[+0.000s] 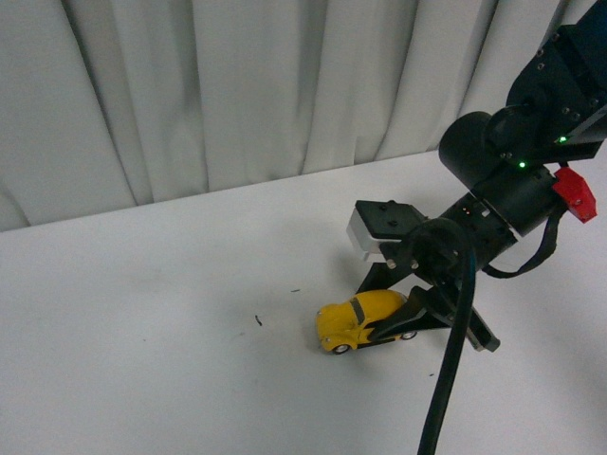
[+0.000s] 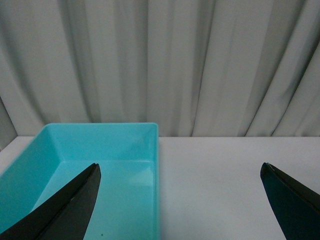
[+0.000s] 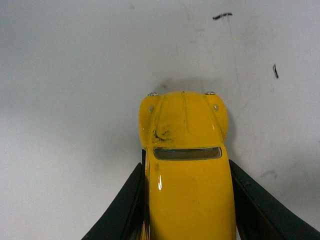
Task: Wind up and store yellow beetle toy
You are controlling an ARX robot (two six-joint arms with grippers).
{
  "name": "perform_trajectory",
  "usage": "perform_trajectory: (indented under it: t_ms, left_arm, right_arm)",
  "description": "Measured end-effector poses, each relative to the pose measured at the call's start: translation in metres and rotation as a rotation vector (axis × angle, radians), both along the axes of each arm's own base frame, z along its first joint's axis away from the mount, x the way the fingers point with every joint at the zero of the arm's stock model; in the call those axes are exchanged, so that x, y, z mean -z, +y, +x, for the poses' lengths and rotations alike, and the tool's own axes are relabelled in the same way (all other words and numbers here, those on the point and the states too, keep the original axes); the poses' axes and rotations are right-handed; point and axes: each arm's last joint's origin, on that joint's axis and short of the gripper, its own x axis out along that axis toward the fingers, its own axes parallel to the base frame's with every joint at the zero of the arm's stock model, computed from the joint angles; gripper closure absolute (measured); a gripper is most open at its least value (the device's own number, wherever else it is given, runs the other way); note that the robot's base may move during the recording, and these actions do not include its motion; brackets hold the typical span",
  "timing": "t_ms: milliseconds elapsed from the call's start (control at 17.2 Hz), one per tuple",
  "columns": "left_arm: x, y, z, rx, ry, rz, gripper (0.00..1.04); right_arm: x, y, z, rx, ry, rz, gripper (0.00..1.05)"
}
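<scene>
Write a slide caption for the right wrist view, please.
Right hand gripping a small glossy yellow plastic beetle toy car by its sides on a plain white table.

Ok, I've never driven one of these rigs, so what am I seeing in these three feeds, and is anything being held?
It is a robot with two arms, each ending in a two-finger gripper. The front view looks out from its body: the right gripper straddles the yellow beetle toy, which sits on the white table. The right wrist view looks along that gripper, its fingers closed against the toy's sides. The left wrist view shows the left gripper open and empty, a turquoise bin ahead.
</scene>
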Motion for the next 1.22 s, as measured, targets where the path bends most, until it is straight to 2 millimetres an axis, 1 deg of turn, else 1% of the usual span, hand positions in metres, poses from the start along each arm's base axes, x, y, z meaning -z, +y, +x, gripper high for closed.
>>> perform_trajectory:
  t_ms: [58,175,291,641,873,1048,1106,1165,1223]
  left_arm:
    - [0.0,0.0,0.0,0.0,0.0,0.0,0.07]
    - [0.0,0.0,0.0,0.0,0.0,0.0,0.07]
    - [0.0,0.0,0.0,0.0,0.0,0.0,0.07]
    - [0.0,0.0,0.0,0.0,0.0,0.0,0.07]
    - [0.0,0.0,0.0,0.0,0.0,0.0,0.07]
    - [0.0,0.0,0.0,0.0,0.0,0.0,0.07]
    - [0.0,0.0,0.0,0.0,0.0,0.0,0.07]
    - [0.0,0.0,0.0,0.0,0.0,0.0,0.07]
    - [0.0,0.0,0.0,0.0,0.0,0.0,0.07]
  right_arm:
    - [0.003,-0.024,-0.015,0.04,0.02,0.006,0.63]
    - [0.004,-0.039,-0.025,0.066,0.033,0.011,0.63]
    - [0.004,-0.055,-0.039,0.092,0.05,0.017,0.63]
    - [0.003,-0.078,-0.069,0.144,0.098,0.012,0.63]
    - [0.001,-0.086,-0.074,0.166,0.121,-0.001,0.63]
    - [0.0,-0.089,-0.072,0.167,0.125,-0.022,0.63]
    - [-0.001,-0.087,-0.07,0.158,0.127,-0.032,0.56]
    - [0.001,-0.087,-0.067,0.146,0.139,-0.074,0.47]
    - [0.002,-0.086,-0.066,0.144,0.146,-0.062,0.4]
